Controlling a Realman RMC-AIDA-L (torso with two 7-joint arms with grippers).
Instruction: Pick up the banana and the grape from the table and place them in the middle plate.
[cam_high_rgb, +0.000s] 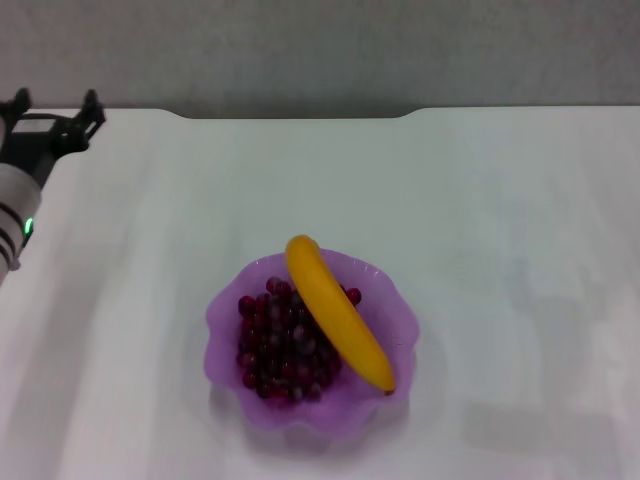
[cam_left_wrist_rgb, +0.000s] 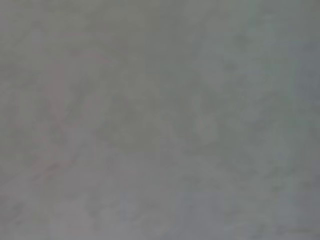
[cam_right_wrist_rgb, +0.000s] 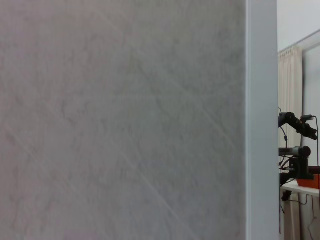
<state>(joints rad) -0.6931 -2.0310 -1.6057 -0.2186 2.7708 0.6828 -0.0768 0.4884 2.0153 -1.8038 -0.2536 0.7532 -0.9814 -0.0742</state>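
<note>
The yellow banana (cam_high_rgb: 337, 311) lies slantwise across the middle plate (cam_high_rgb: 225, 318), a light purple bowl with a wavy rim, at the front centre of the white table (cam_high_rgb: 470, 220). The dark red-purple grape (cam_high_rgb: 282, 343) bunch fills the plate beside and under the banana. My left gripper (cam_high_rgb: 52, 112) hangs at the far left back corner, well away from the plate, its fingers apart with nothing between them. My right gripper is out of view. The left wrist view shows only a blank grey surface.
The table's back edge meets a grey wall (cam_high_rgb: 320, 50). In the right wrist view there is a grey wall panel (cam_right_wrist_rgb: 120, 120), a white post (cam_right_wrist_rgb: 261, 120) and other equipment (cam_right_wrist_rgb: 297, 160) far off.
</note>
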